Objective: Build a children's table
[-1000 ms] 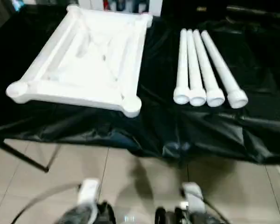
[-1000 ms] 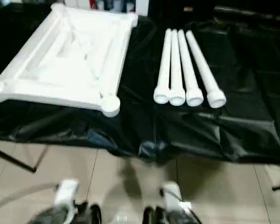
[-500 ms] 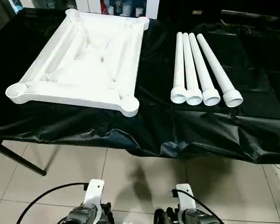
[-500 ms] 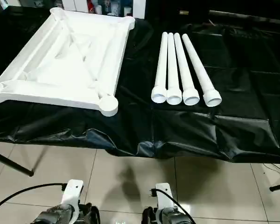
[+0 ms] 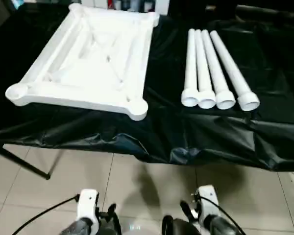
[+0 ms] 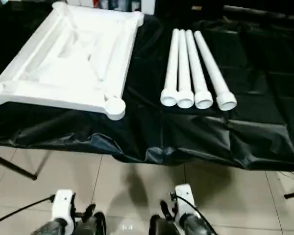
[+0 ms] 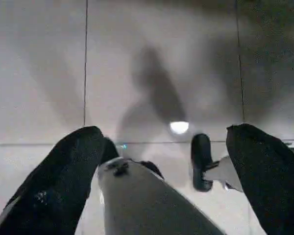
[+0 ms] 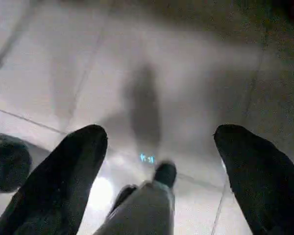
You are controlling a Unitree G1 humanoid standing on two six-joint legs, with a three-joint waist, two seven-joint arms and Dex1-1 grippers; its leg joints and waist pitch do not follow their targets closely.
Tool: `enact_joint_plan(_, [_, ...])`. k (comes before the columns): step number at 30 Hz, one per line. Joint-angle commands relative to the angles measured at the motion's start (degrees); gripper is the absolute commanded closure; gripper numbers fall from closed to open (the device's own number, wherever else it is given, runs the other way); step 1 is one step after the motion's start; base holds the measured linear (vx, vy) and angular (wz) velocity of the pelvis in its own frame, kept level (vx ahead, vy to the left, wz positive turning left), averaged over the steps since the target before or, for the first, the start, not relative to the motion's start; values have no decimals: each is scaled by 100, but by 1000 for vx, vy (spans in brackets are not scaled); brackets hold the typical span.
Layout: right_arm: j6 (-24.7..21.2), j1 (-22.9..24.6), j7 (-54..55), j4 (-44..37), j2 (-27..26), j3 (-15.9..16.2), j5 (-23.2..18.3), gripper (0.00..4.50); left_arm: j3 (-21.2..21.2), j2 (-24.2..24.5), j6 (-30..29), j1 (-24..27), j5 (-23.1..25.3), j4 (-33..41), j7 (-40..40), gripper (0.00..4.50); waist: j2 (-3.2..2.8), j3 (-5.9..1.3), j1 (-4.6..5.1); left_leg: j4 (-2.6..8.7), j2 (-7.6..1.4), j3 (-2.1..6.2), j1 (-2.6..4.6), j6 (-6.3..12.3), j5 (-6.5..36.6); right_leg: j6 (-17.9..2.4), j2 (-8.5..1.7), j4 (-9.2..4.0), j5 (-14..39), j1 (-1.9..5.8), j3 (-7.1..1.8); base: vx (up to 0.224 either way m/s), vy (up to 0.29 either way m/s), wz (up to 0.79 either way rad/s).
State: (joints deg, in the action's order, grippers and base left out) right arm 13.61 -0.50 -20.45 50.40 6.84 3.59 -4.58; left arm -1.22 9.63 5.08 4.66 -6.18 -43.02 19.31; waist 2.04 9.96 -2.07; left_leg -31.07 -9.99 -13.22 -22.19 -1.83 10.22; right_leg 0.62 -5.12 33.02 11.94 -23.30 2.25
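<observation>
Both grippers have their jaws spread wide and hold nothing. The left gripper (image 7: 166, 166) and the right gripper (image 8: 157, 171) hang low over the tiled floor (image 5: 137, 186), in front of the near edge of the black-draped table (image 5: 166, 127), so all the parts lie ahead of them and higher up. The four legs (image 5: 208, 68) lie side by side on the right half of the table, the rightmost slightly apart from the other three. Their long axis runs away from the robot, with the wide open ends toward it. The right gripper is nearer to them. The tabletop (image 5: 90, 61) lies with its ribbed underside up on the left half, apart from the legs and nearer to the left gripper.
</observation>
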Motion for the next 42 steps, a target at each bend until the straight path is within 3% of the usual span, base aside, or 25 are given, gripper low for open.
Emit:
enact_joint_plan(1, [8, 435, -486, -757, 68, -24, -353, 52, 121, 115, 90, 427, 49, 663, 96, 0, -48, -172, -32, 405, -542, 247, 115, 636, 1551, -1366, -428, -341, 171, 148, -333, 0, 0, 0])
enact_joint_plan(3, [-13, 694, -683, -1258, 112, 42, -431, 52, 115, 155, 92, 661, 69, 1088, 108, 0, -37, -153, -18, 423, -522, 241, 127, 625, 1635, -1341, -398, -360, 350, 126, -318, 0, 0, 0])
enact_joint_plan(6, [-163, 1075, -780, -2102, 186, 88, -525, 52, 0, 157, -52, 951, -30, 1791, 116, 0, -29, -96, -31, 454, -541, 259, 140, 442, 1899, -1258, -414, -411, 887, 111, -345, 0, 0, 0])
enact_joint_plan(8, [-297, 1477, -890, -2999, 340, 169, -632, 52, -49, 188, -245, 1291, -113, 2544, 120, 0, -57, -43, -43, 480, -535, 269, 148, 283, 2080, -1125, -404, -447, 1241, 95, -360, 0, 0, 0])
enact_joint_plan(12, [-497, 1860, -1032, -3767, 497, 154, -827, 52, -31, 220, -474, 1708, -262, 3347, 80, 0, -40, -23, -37, 475, -505, 279, 132, 248, 1996, -1010, -388, -441, 1142, 102, -362, 0, 0, 0])
enact_joint_plan(13, [-694, 2162, -1127, -4458, 642, 104, -1072, 52, -38, 257, -508, 1999, -293, 3888, 31, 0, -57, -13, -43, 473, -506, 282, 131, 258, 1949, -1004, -378, -435, 979, 105, -360, 0, 0, 0])
enact_joint_plan(15, [-804, 2283, -1158, -4769, 696, 79, -1175, 52, -47, 270, -528, 2103, -316, 4089, 15, 0, -26, -10, -47, 440, -489, 276, 115, 366, 1751, -970, -353, -392, 533, 126, -355, 0, 0, 0])
enact_joint_plan(17, [-1103, 2566, -1158, -5530, 830, 41, -1308, 52, -93, 286, -697, 2343, -306, 4617, -35, 0, -49, -17, -56, 434, -481, 280, 127, 425, 1595, -962, -346, -370, 317, 140, -346, 0, 0, 0])
enact_joint_plan(18, [-1103, 2566, -1158, -5530, 830, 41, -1308, 52, -93, 286, -697, 2343, -306, 4617, -35, 0, -39, -14, -61, 430, -488, 282, 125, 441, 1574, -954, -352, -372, 282, 137, -344, 0, 0, 0])
enact_joint_plan(19, [-1225, 2676, -1166, -5816, 893, 46, -1356, 52, -127, 291, -771, 2436, -279, 4832, -70, 0, -44, -5, -57, 434, -479, 278, 126, 431, 1624, -935, -348, -381, 366, 134, -339, 0, 0, 0])
enact_joint_plan(20, [-1570, 2957, -1180, -6617, 1114, 8, -1615, 52, -262, 282, -1096, 2780, -416, 5637, -185, 0, -26, -10, -65, 425, -480, 287, 129, 421, 1604, -928, -352, -375, 370, 150, -340, 0, 0, 0])
enact_joint_plan(22, [-1648, 2995, -1164, -6753, 1143, -24, -1685, 52, -282, 286, -1155, 2851, -429, 5803, -214, 0, -36, -2, -80, 426, -493, 303, 128, 407, 1568, -915, -361, -360, 300, 169, -343, 0, 0, 0])
enact_joint_plan(23, [-1796, 3027, -1110, -7008, 1198, -128, -1857, 52, -333, 292, -1264, 2995, -497, 6152, -258, 0, -24, 7, -63, 431, -459, 288, 139, 392, 1742, -868, -332, -398, 605, 135, -331, 0, 0, 0])
enact_joint_plan(27, [-2195, 3125, -1030, -7751, 1379, -329, -2392, 52, -618, 238, -1490, 3352, -807, 7000, -490, 0, -19, -3, -78, 426, -450, 311, 146, 287, 1804, -749, -334, -429, 1006, 138, -335, 0, 0, 0])
enact_joint_plan(29, [-2445, 3043, -926, -8198, 1454, -484, -2746, 52, -905, 233, -1650, 3378, -904, 7334, -625, 0, 45, -69, -89, 397, -430, 306, 161, 280, 1667, -649, -308, -421, 946, 151, -325, 0, 0, 0])
enact_joint_plan(30, [-2588, 2926, -849, -8358, 1488, -539, -2897, 52, -1051, 252, -1754, 3294, -899, 7474, -702, 0, 21, -75, -99, 390, -424, 317, 160, 278, 1580, -636, -309, -394, 857, 152, -322, 0, 0, 0])
enact_joint_plan(31, [-2688, 2780, -779, -8445, 1509, -584, -2978, 52, -1183, 284, -1845, 3179, -891, 7583, -775, 0, 51, -131, -107, 357, -409, 316, 163, 313, 1361, -625, -289, -364, 616, 171, -310, 0, 0, 0])
enact_joint_plan(35, [-2866, 2118, -481, -8295, 1390, -769, -3038, 52, -1604, 424, -2209, 2604, -1066, 7783, -1071, 0, -12, -279, -143, 273, -359, 305, 197, 314, 831, -786, -235, -258, -73, 188, -267, 0, 0, 0])
enact_joint_plan(36, [-2839, 1915, -453, -8108, 1358, -815, -2980, 52, -1724, 462, -2290, 2392, -1186, 7825, -1188, 0, -111, -361, -176, 254, -359, 326, 203, 316, 730, -847, -236, -226, -227, 215, -258, 0, 0, 0])
enact_joint_plan(37, [-2821, 1809, -441, -8007, 1345, -838, -2943, 52, -1792, 480, -2335, 2280, -1261, 7852, -1255, 0, -54, -355, -158, 239, -352, 303, 191, 317, 630, -936, -207, -221, -454, 203, -248, 0, 0, 0])
enact_joint_plan(38, [-2796, 1689, -437, -7857, 1339, -849, -2877, 52, -1841, 527, -2383, 2163, -1264, 7855, -1319, 0, -111, -455, -175, 215, -339, 324, 199, 290, 563, -997, -214, -176, -534, 257, -233, 0, 0, 0])
enact_joint_plan(39, [-2776, 1612, -426, -7749, 1330, -847, -2818, 52, -1857, 554, -2398, 2090, -1228, 7823, -1345, 0, -124, -475, -186, 207, -333, 316, 186, 300, 564, -1056, -214, -186, -550, 260, -230, 0, 0, 0])
enact_joint_plan(41, [-2505, 1137, 30, -7242, 1127, -899, -2367, 52, -1978, 562, -2328, 1616, -1133, 7600, -1477, 0, -86, -549, -175, 187, -317, 292, 162, 298, 646, -1094, -230, -194, -353, 273, -235, 0, 0, 0])
enact_joint_plan(42, [-2505, 1137, 30, -7242, 1127, -899, -2367, 52, -1978, 562, -2328, 1616, -1133, 7600, -1477, 0, -60, -568, -169, 187, -319, 287, 163, 283, 732, -1071, -239, -207, -191, 273, -237, 0, 0, 0])
